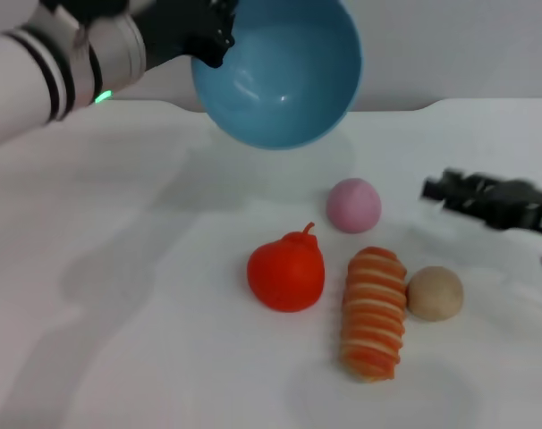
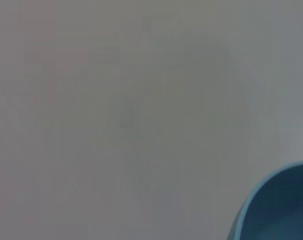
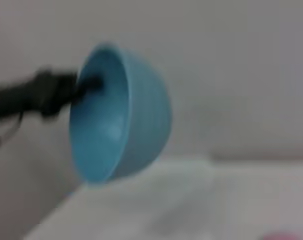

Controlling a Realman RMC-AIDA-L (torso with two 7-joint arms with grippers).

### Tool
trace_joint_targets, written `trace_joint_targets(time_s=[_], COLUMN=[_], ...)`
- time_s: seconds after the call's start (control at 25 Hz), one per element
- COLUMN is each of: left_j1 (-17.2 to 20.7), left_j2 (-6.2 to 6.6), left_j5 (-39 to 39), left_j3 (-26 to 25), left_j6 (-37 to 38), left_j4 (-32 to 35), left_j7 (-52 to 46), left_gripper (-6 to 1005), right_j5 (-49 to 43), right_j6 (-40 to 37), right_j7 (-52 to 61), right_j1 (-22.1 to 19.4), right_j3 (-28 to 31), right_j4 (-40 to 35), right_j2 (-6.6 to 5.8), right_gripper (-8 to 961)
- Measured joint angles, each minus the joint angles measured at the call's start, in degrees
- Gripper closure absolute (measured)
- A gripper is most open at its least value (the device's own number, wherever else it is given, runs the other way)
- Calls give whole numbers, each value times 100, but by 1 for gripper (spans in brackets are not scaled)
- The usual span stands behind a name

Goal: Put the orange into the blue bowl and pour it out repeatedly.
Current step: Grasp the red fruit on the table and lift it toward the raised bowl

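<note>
One orange (image 1: 285, 275) on table, one tipped blue bowl (image 1: 284, 76) gripped by left pincer (image 1: 215, 40), right pincer (image 1: 436, 189) unclear.

text: none readable | labels: none | brands: none | numbers: none | signs: none

The left tool (image 1: 219, 36) is partly cut off by the head view's top edge where it grips the blue bowl (image 1: 280, 71); its fingers seem clamped on the rim. The right tool (image 1: 445, 189) is too blurred to read.
</note>
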Motion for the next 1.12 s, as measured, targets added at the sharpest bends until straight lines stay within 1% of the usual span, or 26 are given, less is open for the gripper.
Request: trace_joint_targets(time_s=[0.04,0.12,0.2,0.24,0.32,0.52,0.64,0.88,1.12], left_j1=[-185,-469,-584,-599,-606,-613,-573,-565,-584], left_j2=[3,6,9,8,7,-3,-5,-4,2], left_j5=[9,10,10,9,7,-11,-14,-2,3], left_j3=[-217,-508,-602,-599,-578,-566,-554,-467,-402], left_j6=[344,798,941,952,952,963,966,916,837], left_j4=[-94,-258,-335,-344,-344,-349,-341,-427,-480], left_j7=[-229,-473,-553,-559,-566,-580,-589,-593,-596], left_gripper=[999,1000,1000,1000,1000,1000,1000,1000,999], right_j5=[-390,-1005,-1367,-1462,-1534,-1508,-1500,-1493,-1339], right_j6=[24,110,220,273,494,1128,1345,1391,1596], right_j7=[250,532,603,621,680,771,925,967,968], right_j1=[146,436,704,818,1055,1614,1906,2177,2227], right_j3=[-4,-10,-76,-142,-364,-1023,-1181,-1511,-1916], right_j4=[-56,-96,-14,67,303,743,990,1319,1520], right_j2=[25,94,154,174,177,193,197,231,259], right_gripper=[377,374,370,368,371,380,385,396,406])
